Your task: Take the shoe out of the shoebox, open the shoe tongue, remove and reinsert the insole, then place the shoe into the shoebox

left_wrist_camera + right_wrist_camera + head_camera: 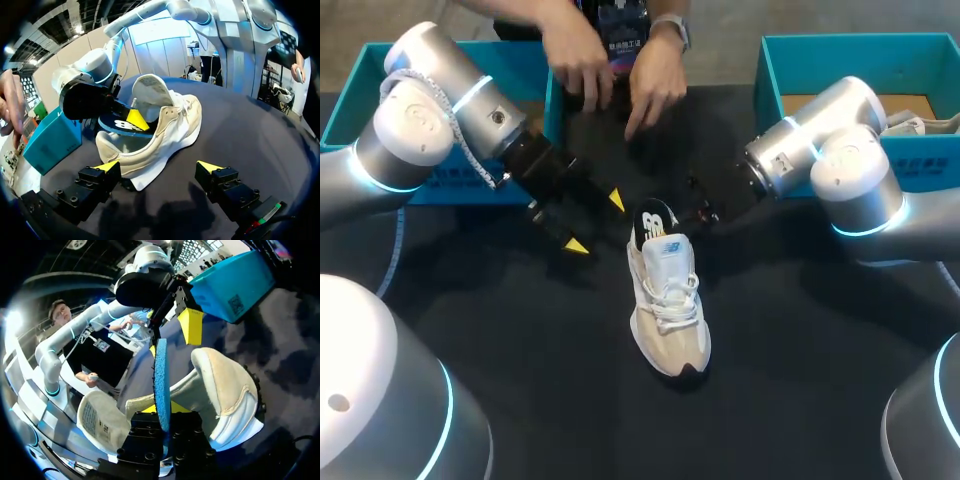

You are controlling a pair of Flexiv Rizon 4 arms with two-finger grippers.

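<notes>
- Black tabletop (520,330); the sneaker (668,300) stands on its sole just ahead of your left pincer (596,223), whose fingers are spread and gripping nothing.
- Your right pincer (164,409) pinches the insole (161,370) edge-on, with the insole's heel end raised out of the sneaker.
- Insole step, likely: move it along the sneaker's length, never sideways, and brace the heel with your left.
- Toe points at you, heel away; the long axis runs near to far.

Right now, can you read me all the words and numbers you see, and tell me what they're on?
Nothing reads clearly.
On the insole: white logo letters, too skewed to read.
On the tongue: small blue mark, too small.
On the label inside the tongue: tiny print, blurred.
On the shoebox: a square code, and a line of printed characters along the side, too small to read.
</notes>
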